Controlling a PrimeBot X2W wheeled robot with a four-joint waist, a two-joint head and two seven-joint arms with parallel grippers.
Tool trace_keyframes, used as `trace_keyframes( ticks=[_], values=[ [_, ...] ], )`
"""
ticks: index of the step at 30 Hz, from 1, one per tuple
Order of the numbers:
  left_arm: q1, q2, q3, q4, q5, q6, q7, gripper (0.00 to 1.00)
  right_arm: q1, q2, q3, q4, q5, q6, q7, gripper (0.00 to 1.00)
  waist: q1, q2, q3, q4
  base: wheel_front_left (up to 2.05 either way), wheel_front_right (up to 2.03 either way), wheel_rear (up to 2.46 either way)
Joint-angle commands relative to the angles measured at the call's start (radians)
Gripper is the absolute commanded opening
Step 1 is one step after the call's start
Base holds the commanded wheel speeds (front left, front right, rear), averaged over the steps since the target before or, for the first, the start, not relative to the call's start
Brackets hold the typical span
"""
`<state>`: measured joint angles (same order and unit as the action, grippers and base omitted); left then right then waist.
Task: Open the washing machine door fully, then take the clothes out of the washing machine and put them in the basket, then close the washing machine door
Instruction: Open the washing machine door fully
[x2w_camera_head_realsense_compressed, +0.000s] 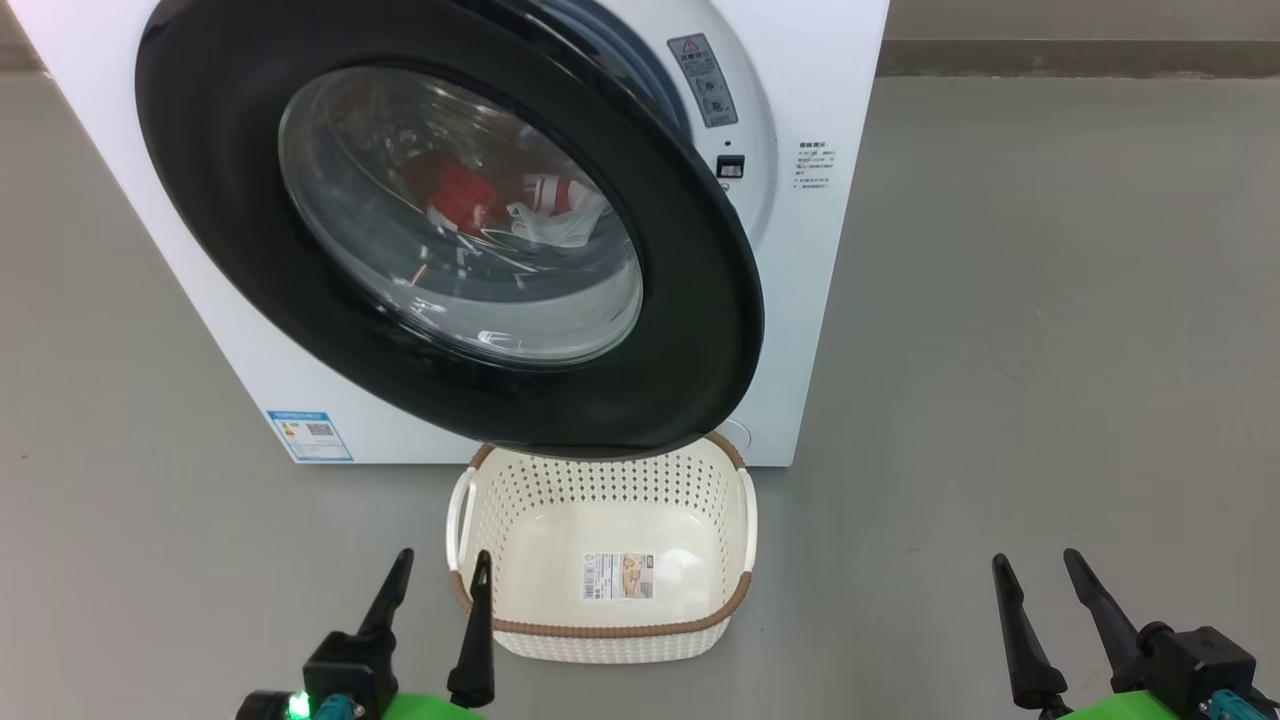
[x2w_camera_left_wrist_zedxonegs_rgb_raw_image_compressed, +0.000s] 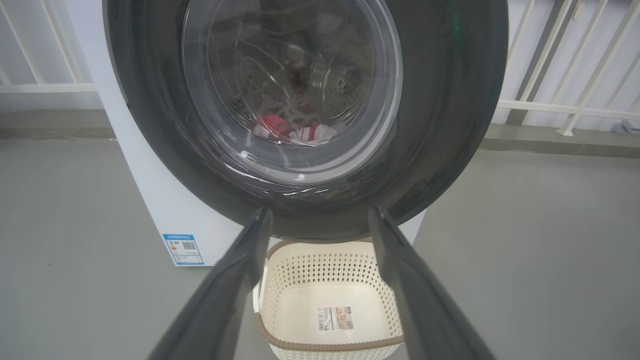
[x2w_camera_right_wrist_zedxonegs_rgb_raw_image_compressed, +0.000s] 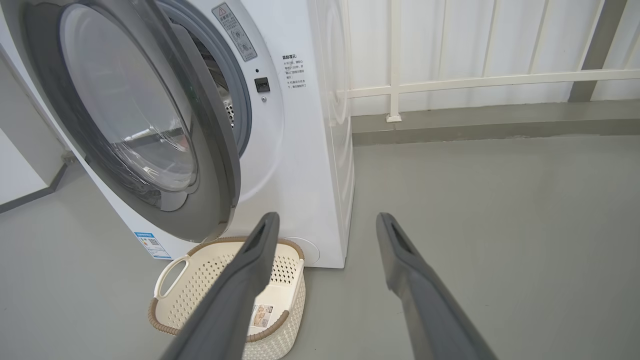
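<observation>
Head view puts the washing machine (x2w_camera_head_realsense_compressed: 820, 100) straight ahead of me on the grey floor (x2w_camera_head_realsense_compressed: 1000, 350). The washing machine door (x2w_camera_head_realsense_compressed: 700, 300) is swung partway out, and its black rim hangs over the far end of the basket (x2w_camera_head_realsense_compressed: 600, 630). Through the glass I see the clothes (x2w_camera_head_realsense_compressed: 465, 195), red with white parts, lying inside the drum. The basket stands on the floor just in front of the machine, with a label sticker (x2w_camera_head_realsense_compressed: 618, 577) on its bottom. My left end effector (x2w_camera_head_realsense_compressed: 444, 556) is open, fingers spread, its inner fingertip at the basket's near left corner. My right end effector (x2w_camera_head_realsense_compressed: 1034, 557) is open too, well apart from the basket on the right. From the right wrist, the door stands at an angle to the machine's front.
</observation>
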<state>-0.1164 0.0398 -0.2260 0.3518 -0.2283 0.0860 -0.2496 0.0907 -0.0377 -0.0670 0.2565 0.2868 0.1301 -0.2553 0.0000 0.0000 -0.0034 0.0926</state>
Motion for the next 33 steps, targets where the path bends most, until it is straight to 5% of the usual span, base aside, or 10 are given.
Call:
trace_keyframes(
  ticks=[1, 18, 20, 29, 33],
  values=[
    [-0.01, 0.011, 0.032, -0.019, 0.008, -0.005, -0.012, 1.0, -0.017, -0.013, 0.025, -0.02, -0.014, 0.001, -0.006, 1.0, 0.0, 0.0, 0.0, 0.0, 0.0, 0.0, 0.0],
    [-0.013, 0.011, 0.024, -0.014, 0.003, 0.0, -0.012, 1.0, -0.021, -0.013, 0.028, -0.023, -0.062, 0.001, -0.006, 1.0, 0.0, 0.0, -0.001, 0.006, 0.0, 0.0, 0.0],
    [-0.014, 0.011, 0.022, -0.014, 0.002, 0.0, -0.012, 1.0, -0.021, -0.013, 0.026, -0.03, -0.056, 0.001, -0.006, 0.0, 0.0, 0.0, -0.001, 0.008, 0.0, 0.0, 0.0],
    [-0.018, 0.011, 0.021, -0.021, -0.004, 0.005, -0.012, 1.0, -0.062, -0.013, 0.051, -0.026, 0.016, 0.001, -0.006, 0.0, 0.0, 0.0, 0.015, 0.005, 0.0, 0.0, 0.0],
    [-0.027, 0.011, 0.021, -0.03, -0.008, 0.008, -0.012, 1.0, -0.111, -0.013, 0.064, -0.024, 0.186, 0.001, -0.006, 0.0, 0.0, 0.0, 0.032, 0.004, 0.0, 0.0, 0.0]
  ],
)
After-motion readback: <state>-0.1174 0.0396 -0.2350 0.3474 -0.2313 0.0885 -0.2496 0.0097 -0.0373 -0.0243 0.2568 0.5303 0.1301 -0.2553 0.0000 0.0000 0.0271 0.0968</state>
